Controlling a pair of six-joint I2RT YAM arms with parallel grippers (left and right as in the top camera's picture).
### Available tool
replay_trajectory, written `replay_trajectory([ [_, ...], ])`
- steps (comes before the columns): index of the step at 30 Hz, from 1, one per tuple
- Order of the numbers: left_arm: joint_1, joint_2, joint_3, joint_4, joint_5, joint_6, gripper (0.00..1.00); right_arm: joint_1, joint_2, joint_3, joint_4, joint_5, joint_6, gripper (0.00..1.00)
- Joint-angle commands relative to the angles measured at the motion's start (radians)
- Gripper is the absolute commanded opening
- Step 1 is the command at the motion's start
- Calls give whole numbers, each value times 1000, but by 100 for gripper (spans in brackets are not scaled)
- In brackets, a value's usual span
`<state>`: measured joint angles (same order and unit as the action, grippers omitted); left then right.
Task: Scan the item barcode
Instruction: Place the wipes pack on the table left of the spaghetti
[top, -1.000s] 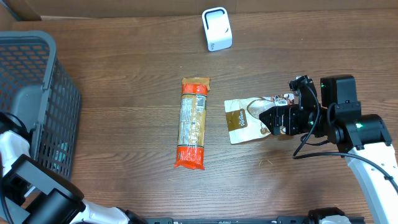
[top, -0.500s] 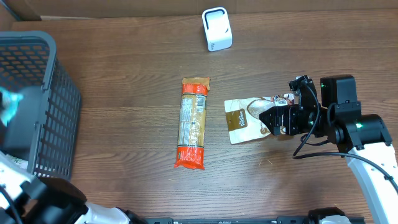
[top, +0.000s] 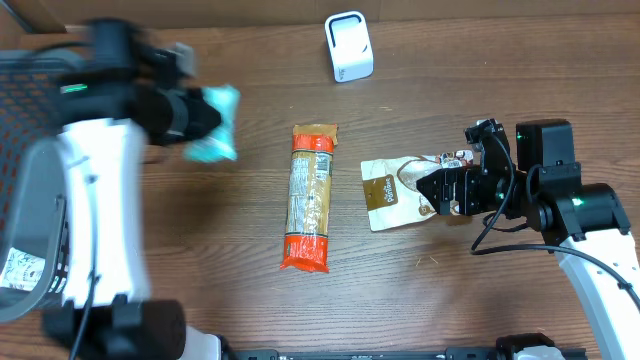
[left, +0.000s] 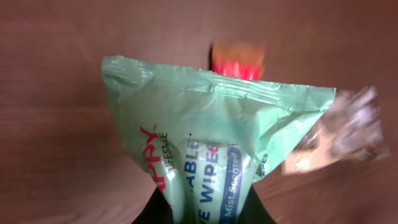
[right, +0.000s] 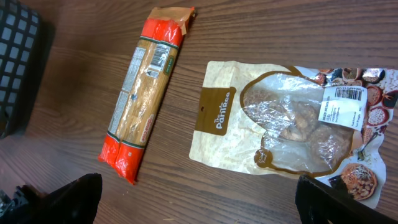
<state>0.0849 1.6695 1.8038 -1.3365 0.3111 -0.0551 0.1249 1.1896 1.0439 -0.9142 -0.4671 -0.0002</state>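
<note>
The pale green soft plastic pack of wipes (left: 211, 124) hangs in the air above the brown wood-grain worktop (top: 220, 260). It sits between the dark plastic mesh basket (top: 30, 75) and the long clear packet of spaghetti with orange ends (top: 310, 198). The left claw (top: 190, 118) is pinched nearly shut on the pack's lower end, with the sealed top edge pointing away from the wrist.

The pack looks light and squashy, and its film is probably slick and crinkly. A firm pinch on the body, as here, seems safer than one on the thin seam. Its slack skin may fold over the barcode, and no barcode shows on the face turned to the left wrist camera. The face will likely need turning toward the small white boxy scanner (top: 349, 46) at the far edge.

The left arm reaches across from the basket side and is blurred in the overhead view, its forearm stretching from the near edge. The right claw (top: 443, 192) is spread wide and holds nothing. It hovers over the tan and clear pouch of nuts (right: 273, 124), which lies flat.
</note>
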Motion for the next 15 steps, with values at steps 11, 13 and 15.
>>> replay_trajectory([
  [11, -241, 242, -399, 250, -314, -188, 33, 4, 2, 22, -1, -4, -8, 100],
  [13, -241, 251, -399, 256, -311, -188, 98, 4, 2, 22, 0, -4, -8, 100],
  [15, -241, 248, -390, 256, -312, -169, 100, 4, 2, 22, 0, -4, -8, 100],
])
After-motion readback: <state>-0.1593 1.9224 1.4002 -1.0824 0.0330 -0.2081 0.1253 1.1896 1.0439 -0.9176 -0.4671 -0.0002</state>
